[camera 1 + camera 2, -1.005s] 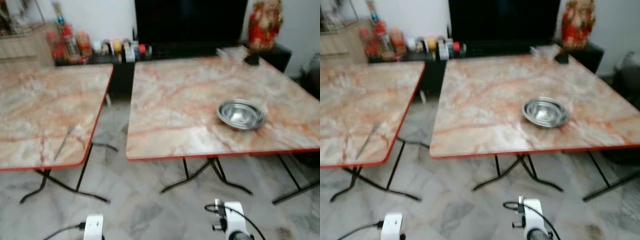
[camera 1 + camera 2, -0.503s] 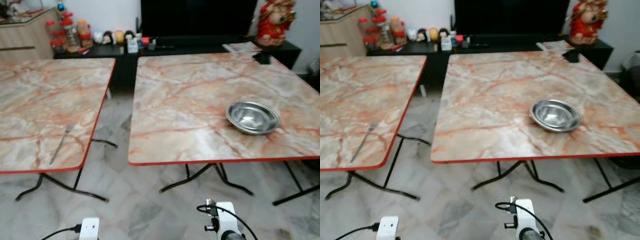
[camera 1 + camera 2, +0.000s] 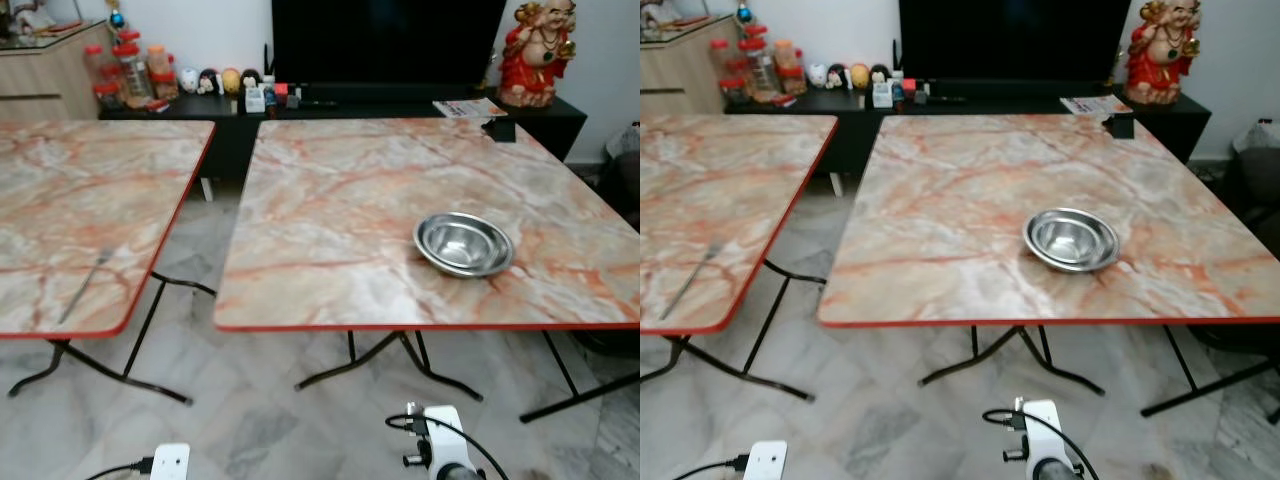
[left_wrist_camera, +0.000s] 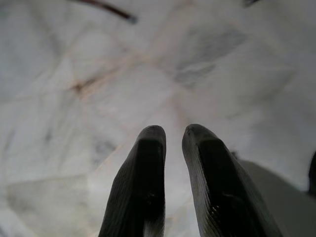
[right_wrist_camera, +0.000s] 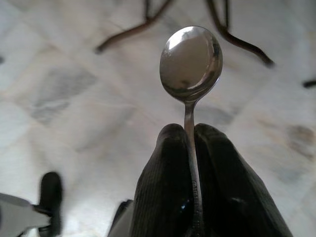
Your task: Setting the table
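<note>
My right pincer (image 5: 190, 136) is clenched on a spoon (image 5: 191, 61), its bowl poking out past the fingertips, hanging low over the marble floor (image 3: 250, 420). My left pincer (image 4: 173, 136) carries nothing, fingers nearly together with a narrow gap. Ahead, a steel bowl (image 3: 463, 243) already sits on the right-hand bench (image 3: 330, 210); a fork (image 3: 84, 285) lies on the left bench (image 3: 90, 190). I judge the setting barely begun: spoon not yet laid, fork not yet brought over.

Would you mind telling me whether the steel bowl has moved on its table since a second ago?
No. The steel bowl sits at the same spot on the marble table, near its middle, a little toward the front; only the camera shifted.
</note>
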{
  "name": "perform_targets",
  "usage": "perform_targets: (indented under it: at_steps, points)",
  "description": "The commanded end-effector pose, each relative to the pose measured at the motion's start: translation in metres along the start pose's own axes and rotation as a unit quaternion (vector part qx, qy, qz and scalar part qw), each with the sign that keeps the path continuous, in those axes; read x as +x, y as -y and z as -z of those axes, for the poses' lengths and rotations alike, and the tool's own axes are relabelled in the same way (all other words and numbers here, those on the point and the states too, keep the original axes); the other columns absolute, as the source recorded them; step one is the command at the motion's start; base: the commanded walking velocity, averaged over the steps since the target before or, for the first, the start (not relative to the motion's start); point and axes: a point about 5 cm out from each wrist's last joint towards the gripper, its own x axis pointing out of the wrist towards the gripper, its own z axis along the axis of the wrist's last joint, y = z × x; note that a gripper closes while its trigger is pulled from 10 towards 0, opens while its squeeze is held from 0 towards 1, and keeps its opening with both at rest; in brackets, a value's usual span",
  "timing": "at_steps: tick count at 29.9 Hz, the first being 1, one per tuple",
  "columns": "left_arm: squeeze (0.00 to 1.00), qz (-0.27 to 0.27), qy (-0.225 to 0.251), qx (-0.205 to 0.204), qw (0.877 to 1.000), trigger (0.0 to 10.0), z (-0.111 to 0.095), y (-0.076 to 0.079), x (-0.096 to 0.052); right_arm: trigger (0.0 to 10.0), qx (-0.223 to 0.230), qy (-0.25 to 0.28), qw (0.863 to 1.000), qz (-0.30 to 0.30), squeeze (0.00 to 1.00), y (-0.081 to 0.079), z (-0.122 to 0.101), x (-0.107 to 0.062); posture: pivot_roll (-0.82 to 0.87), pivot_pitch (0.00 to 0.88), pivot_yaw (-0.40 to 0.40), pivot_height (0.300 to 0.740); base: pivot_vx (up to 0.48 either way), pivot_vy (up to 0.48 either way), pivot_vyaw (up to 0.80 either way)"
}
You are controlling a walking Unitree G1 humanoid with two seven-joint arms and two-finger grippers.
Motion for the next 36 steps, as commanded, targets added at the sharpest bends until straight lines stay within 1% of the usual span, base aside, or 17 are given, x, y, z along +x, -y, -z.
perform_targets:
  at_steps: [1, 5, 10, 12, 14, 17, 20, 24, 28, 31, 36]
  points:
    - [0.00, 0.004, 0.000, 0.003, 1.000, 10.0, -0.002, 0.003, 0.000, 10.0, -0.002, 0.003, 1.000, 0.006, 0.00, 0.004, -0.003, 0.000, -0.01, 0.000, 0.000, 0.732, 0.296, -0.375, 0.00]
    - [0.00, 0.005, 0.000, 0.006, 1.000, 10.0, -0.002, 0.003, 0.000, 10.0, 0.000, 0.004, 1.000, 0.008, 0.00, 0.004, -0.003, 0.000, -0.01, 0.000, 0.000, 0.732, 0.289, -0.381, 0.00]
    - [0.00, 0.007, 0.001, 0.009, 1.000, 10.0, -0.002, 0.004, 0.001, 10.0, 0.014, -0.005, 1.000, 0.022, 0.00, 0.009, -0.001, 0.000, -0.01, 0.000, 0.001, 0.732, 0.286, -0.382, 0.00]
    - [0.00, 0.007, 0.002, 0.010, 1.000, 10.0, -0.003, 0.003, 0.001, 10.0, 0.005, -0.022, 0.999, 0.026, 0.00, 0.010, 0.002, 0.000, -0.01, 0.000, 0.002, 0.732, 0.285, -0.382, 0.00]
    - [0.00, 0.008, 0.001, 0.012, 1.000, 10.0, -0.002, 0.003, 0.001, 10.0, 0.012, -0.021, 0.999, 0.024, 0.00, 0.009, 0.002, 0.000, -0.01, 0.000, 0.003, 0.732, 0.281, -0.386, -0.72]
    - [0.00, 0.008, 0.001, 0.013, 1.000, 10.0, -0.003, 0.002, 0.001, 10.0, 0.009, -0.024, 1.000, 0.019, 0.00, 0.008, 0.004, 0.000, -0.01, 0.000, 0.004, 0.732, 0.266, -0.396, -0.66]
    - [0.00, 0.010, -0.004, 0.015, 1.000, 10.0, -0.003, 0.001, 0.001, 10.0, 0.018, -0.019, 1.000, 0.016, 0.00, 0.006, 0.005, -0.001, -0.01, 0.000, 0.004, 0.732, 0.169, -0.359, 0.00]
    - [0.00, 0.011, -0.004, 0.013, 1.000, 10.0, -0.003, 0.001, 0.001, 10.0, 0.015, -0.020, 1.000, 0.015, 0.00, 0.006, 0.004, -0.001, -0.01, 0.000, 0.006, 0.732, 0.000, 0.000, 0.00]
    - [0.00, 0.012, -0.004, 0.011, 1.000, 10.0, -0.003, 0.002, 0.001, 10.0, 0.029, -0.016, 0.999, 0.018, 0.00, 0.005, 0.004, -0.001, -0.01, 0.000, 0.011, 0.732, 0.000, 0.000, 0.00]
    - [0.00, 0.013, -0.007, 0.012, 1.000, 10.0, -0.002, 0.001, 0.001, 10.0, 0.028, -0.025, 0.999, 0.023, 0.00, 0.005, 0.008, -0.001, -0.02, 0.000, 0.016, 0.732, 0.000, 0.000, 0.00]
    - [0.00, 0.013, -0.009, 0.012, 1.000, 10.0, -0.001, 0.000, 0.001, 10.0, 0.043, -0.030, 0.998, 0.043, 0.00, 0.010, 0.014, -0.003, -0.02, 0.000, 0.021, 0.732, 0.000, 0.000, 0.00]
